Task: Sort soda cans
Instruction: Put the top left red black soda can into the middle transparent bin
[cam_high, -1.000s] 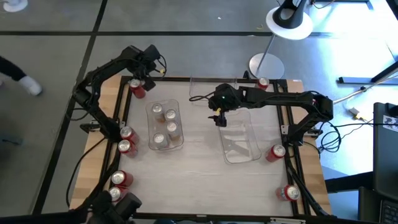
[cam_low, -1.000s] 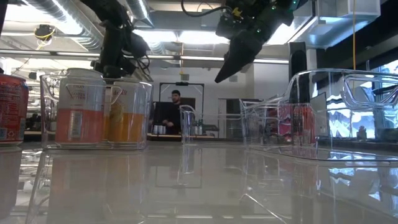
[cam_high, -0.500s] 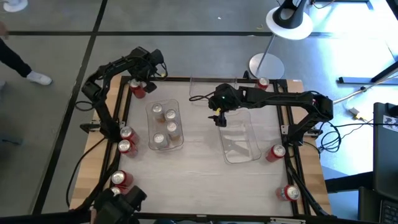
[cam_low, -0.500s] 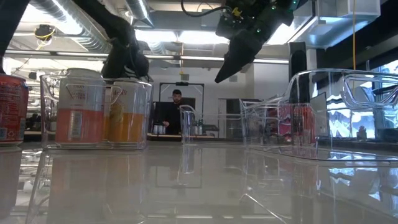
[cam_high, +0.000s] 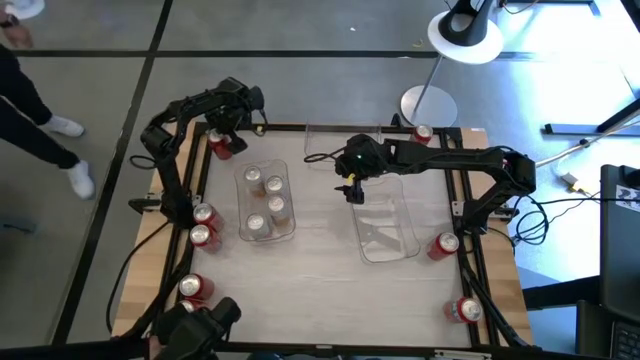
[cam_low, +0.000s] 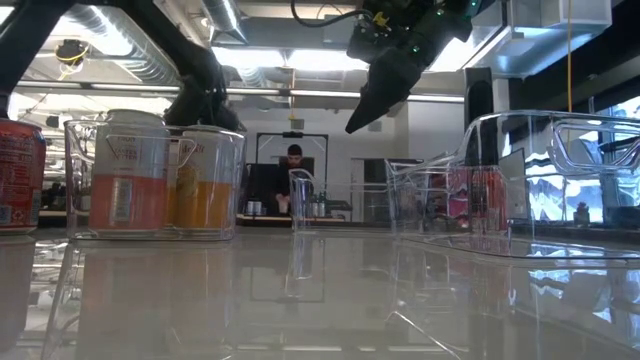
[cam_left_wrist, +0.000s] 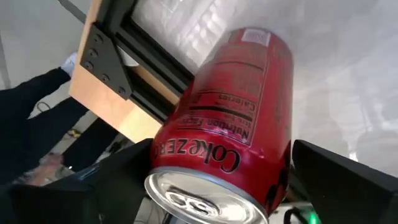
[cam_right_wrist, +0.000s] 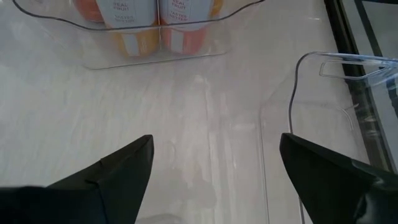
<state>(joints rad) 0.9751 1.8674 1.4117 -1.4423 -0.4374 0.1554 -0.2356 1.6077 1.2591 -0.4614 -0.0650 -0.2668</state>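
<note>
the left gripper (cam_high: 222, 132) is at the far left corner of the table (cam_high: 330, 280), set around a red soda can (cam_high: 220, 143) that stands there just inside the frame. in the left wrist view the same can (cam_left_wrist: 227, 130) fills the gap between the two dark fingers (cam_left_wrist: 121, 180), one on each side of it. the jaws stand wide and look close to the can's sides, but whether they press on it i cannot tell; the can is still on the table.

the right gripper (cam_high: 354, 190) hangs above the middle of the table, over the far end of an empty clear bin (cam_high: 388, 225). its jaws are spread wide and hold nothing; the right wrist view shows only the pale tabletop and bin walls between its fingers (cam_right_wrist: 118, 174).

the other cans: four pale-bodied ones stand in the left clear bin (cam_high: 266, 203), seen in the low view as orange-and-white cans (cam_low: 160, 180) behind the bin wall. red cans stand along the left edge (cam_high: 203, 225), near the front left corner (cam_high: 190, 290), at the far right corner (cam_high: 423, 133), and along the right edge (cam_high: 446, 244) and (cam_high: 466, 311). a third clear bin (cam_high: 330, 145) sits at the far middle of the table.

compared with a second ago, the left arm has swung inward and its gripper has come down around the corner can, where before it hovered beside and behind it. the right arm has not moved. a person (cam_high: 30, 90) now shows at the left of the floor.
</note>
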